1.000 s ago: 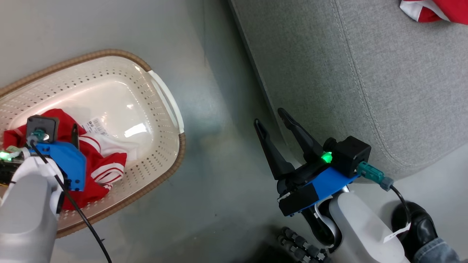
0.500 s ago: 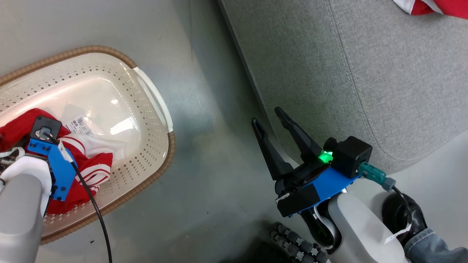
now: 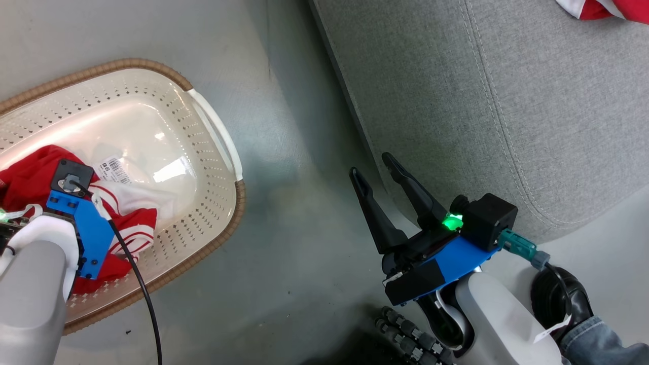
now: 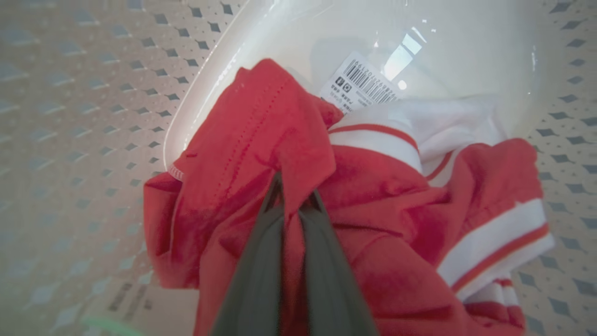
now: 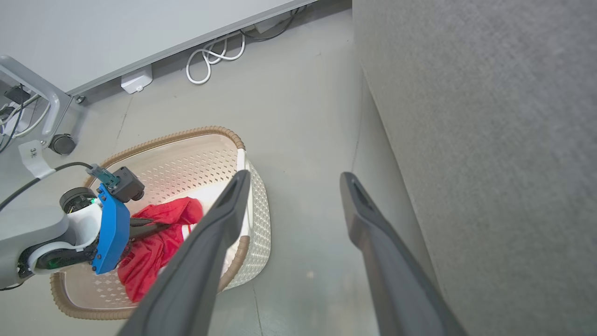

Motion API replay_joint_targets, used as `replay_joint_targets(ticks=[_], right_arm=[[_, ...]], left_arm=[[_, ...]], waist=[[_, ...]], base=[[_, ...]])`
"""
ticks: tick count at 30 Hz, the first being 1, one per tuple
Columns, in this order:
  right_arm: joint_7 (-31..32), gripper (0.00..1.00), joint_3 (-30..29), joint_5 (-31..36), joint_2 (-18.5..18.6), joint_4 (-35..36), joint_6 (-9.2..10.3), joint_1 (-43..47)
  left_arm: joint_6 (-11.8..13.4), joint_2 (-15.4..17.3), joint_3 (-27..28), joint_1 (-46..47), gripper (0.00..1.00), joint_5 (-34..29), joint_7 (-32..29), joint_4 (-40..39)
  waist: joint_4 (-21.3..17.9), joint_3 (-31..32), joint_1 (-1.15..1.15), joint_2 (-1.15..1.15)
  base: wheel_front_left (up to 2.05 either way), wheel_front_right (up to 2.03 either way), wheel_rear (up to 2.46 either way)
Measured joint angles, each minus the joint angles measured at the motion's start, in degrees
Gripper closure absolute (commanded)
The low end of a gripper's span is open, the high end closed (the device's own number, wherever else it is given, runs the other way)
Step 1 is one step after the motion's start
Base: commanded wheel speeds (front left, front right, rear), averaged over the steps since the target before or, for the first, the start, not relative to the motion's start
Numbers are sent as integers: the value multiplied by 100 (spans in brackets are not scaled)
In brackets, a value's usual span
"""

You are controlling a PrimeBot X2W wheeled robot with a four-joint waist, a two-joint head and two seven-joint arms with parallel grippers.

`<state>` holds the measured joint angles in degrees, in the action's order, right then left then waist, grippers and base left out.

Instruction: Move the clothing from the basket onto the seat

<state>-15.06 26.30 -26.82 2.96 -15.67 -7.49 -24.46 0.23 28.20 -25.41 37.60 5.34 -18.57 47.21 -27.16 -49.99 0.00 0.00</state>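
Red clothing (image 3: 30,177) with white stripes lies bunched in the cream basket (image 3: 238,197) on the floor at the left. My left gripper (image 4: 294,191) reaches down into the basket and is shut on a raised fold of the red clothing (image 4: 396,200). In the right wrist view the left gripper (image 5: 154,227) pinches the garment (image 5: 154,252) inside the basket (image 5: 186,135). My right gripper (image 3: 371,167) hangs open and holds nothing, at the front edge of the grey seat (image 3: 481,101). Another red garment (image 3: 608,7) lies on the seat at the top right.
Bare grey floor separates basket and seat. A label sticker (image 3: 114,170) is on the basket's bottom. A person's black shoe (image 3: 563,299) stands at the lower right behind my right arm. In the right wrist view, cables (image 5: 210,60) and a wheeled frame (image 5: 60,142) lie along the wall.
My left gripper has gone from open to shut, pinching a fold of the red clothing in the basket. The head view has shifted slightly. The right gripper stays open in place.
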Motion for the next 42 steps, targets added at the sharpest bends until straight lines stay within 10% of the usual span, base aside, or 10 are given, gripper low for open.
replay_joint_targets(ticks=[18, 42], right_arm=[[0, 0, 191, -56, -1, -76, 0, -213], [56, 0, -23, 566, -11, -1020, 0, 268]], left_arm=[[163, -194, 43, -237, 100, 353, -89, -488], [-450, -1866, -299, -809, 100, 1134, 1744, 436]], waist=[[-26, 200, 0, 0], [1025, 2830, -1, 0]], base=[[0, 0, 0], [0, 0, 0]])
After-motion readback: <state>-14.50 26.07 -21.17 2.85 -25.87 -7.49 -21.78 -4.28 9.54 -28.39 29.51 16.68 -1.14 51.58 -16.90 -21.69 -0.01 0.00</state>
